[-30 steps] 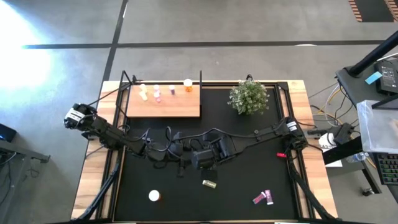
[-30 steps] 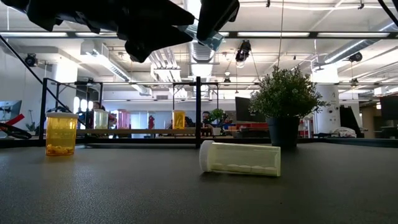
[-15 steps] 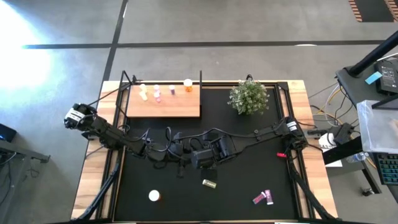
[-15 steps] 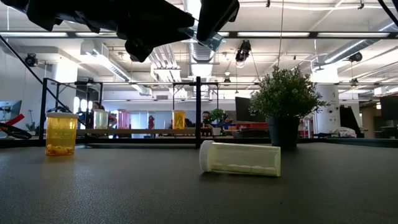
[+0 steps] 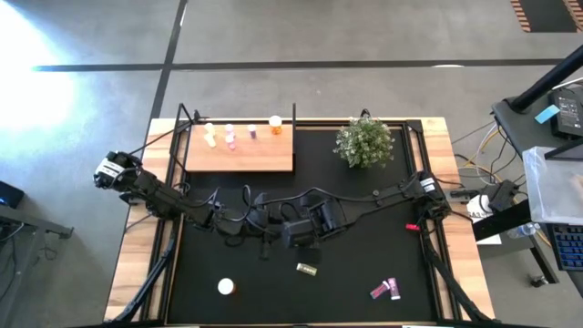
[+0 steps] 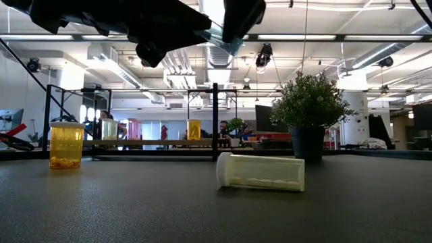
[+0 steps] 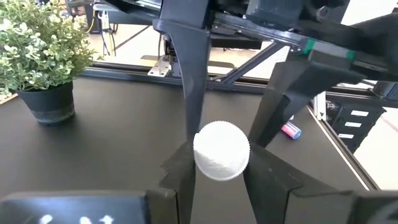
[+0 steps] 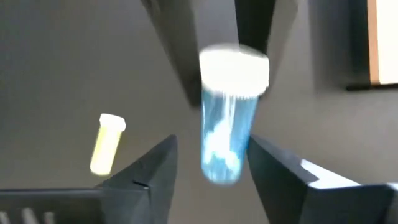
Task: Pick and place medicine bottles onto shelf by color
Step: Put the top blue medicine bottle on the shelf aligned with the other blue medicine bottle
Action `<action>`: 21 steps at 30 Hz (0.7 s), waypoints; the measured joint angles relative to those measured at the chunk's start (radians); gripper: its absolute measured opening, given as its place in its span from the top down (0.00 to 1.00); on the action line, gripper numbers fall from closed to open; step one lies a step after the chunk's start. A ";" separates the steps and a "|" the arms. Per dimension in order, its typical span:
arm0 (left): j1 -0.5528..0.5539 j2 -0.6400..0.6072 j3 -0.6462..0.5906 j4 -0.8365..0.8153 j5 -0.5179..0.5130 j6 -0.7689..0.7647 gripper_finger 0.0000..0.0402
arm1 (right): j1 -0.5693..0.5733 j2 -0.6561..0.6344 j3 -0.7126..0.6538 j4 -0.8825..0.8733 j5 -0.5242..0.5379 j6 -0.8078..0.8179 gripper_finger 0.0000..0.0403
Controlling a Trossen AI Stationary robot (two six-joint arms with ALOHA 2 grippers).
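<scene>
A blue-teal bottle with a white cap (image 8: 227, 118) hangs above the middle of the black mat (image 5: 364, 264), between my two grippers. It also shows in the low view (image 6: 227, 42). My left gripper (image 7: 221, 171) comes from the table's left and is shut on the bottle's cap end. My right gripper (image 8: 214, 165) comes from the right and is open, its fingers standing on either side of the bottle's bottom end. The light-wood shelf (image 5: 264, 157) at the far left carries several small bottles. My left gripper pinches the bottle's white cap (image 7: 221, 152) between its two fingers, one on each side. The fingers come level from the table's left, along the bottle. The bottle lies about level, cap toward my left wrist, lifted clear of the mat.
On the mat lie a yellowish bottle (image 5: 307, 269), an upright orange bottle (image 5: 225, 287) and pink and purple bottles (image 5: 384, 290). A potted plant (image 5: 364, 141) stands at the far right of the shelf.
In the low view my right gripper has shifted slightly toward the table's right edge. The blue-teal bottle has stayed where it was, and the left gripper has kept still.
</scene>
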 joint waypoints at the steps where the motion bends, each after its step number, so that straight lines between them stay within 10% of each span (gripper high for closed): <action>1: 0.000 0.000 0.000 -0.001 0.000 0.000 0.75 | 0.000 0.000 0.007 -0.028 -0.004 0.005 0.53; 12: 0.089 -0.009 -0.001 -0.080 0.005 0.008 0.75 | 0.000 -0.046 0.107 -0.333 0.099 0.055 0.40; 21: 0.272 -0.122 0.117 -0.551 0.026 0.029 0.75 | -0.007 -0.197 -0.045 -0.309 0.318 0.109 0.42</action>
